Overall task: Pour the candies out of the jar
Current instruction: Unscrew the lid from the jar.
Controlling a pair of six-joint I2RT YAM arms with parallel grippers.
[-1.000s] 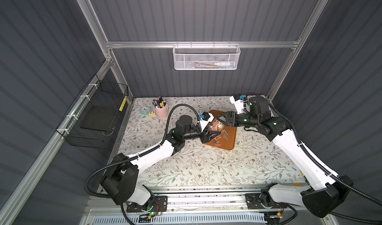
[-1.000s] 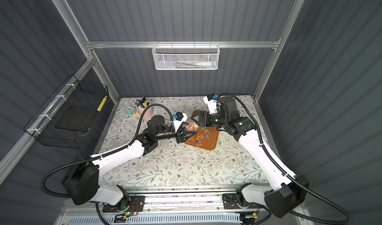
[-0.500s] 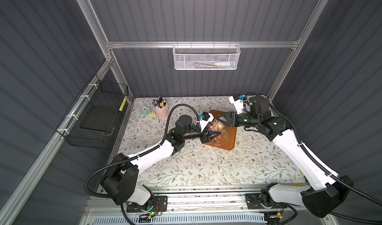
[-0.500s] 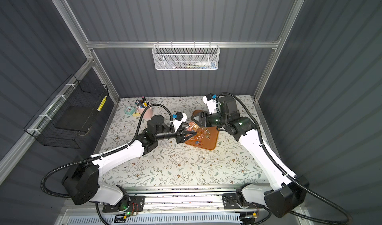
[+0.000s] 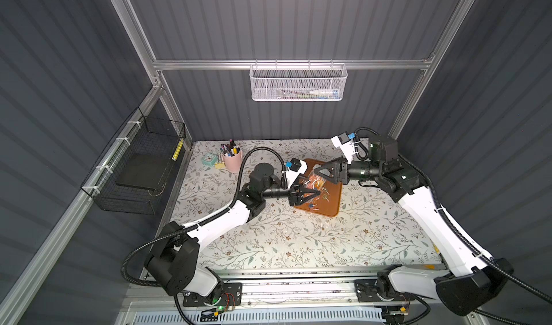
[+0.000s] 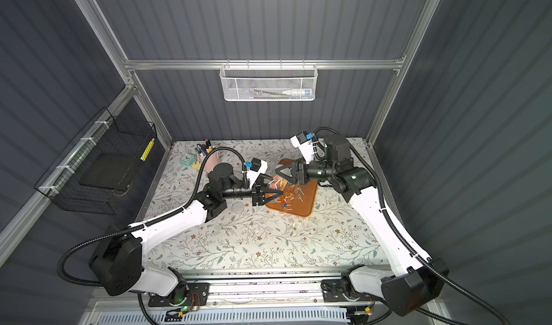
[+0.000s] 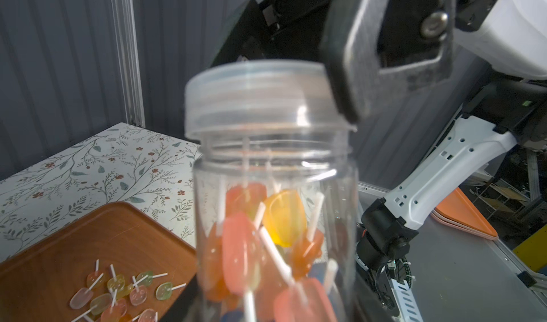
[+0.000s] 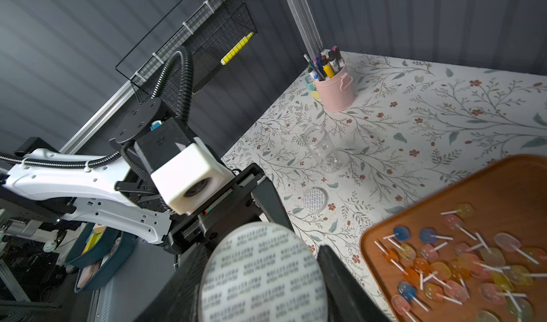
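The left gripper [image 5: 316, 193] is clamped on the body of the jar [image 7: 275, 217] and holds it above the left side of the tray [image 7: 88, 237], so any spill should land there. The right gripper [image 5: 316, 171] is clenched on the lid [image 7: 257, 95], which sits on the threaded neck. The opposed grips suit unscrewing. The candies [image 7: 266, 231] fill the jar's lower part, and others lie loose on the tray.

Clear glossy plastic jar [image 7: 275, 169] w/ frosted plastic lid [image 7: 254, 95] is gleaming, smooth wood-look tray [image 7: 88, 237] is shining, candies [image 8: 461, 264] are looking translucent & glossy.
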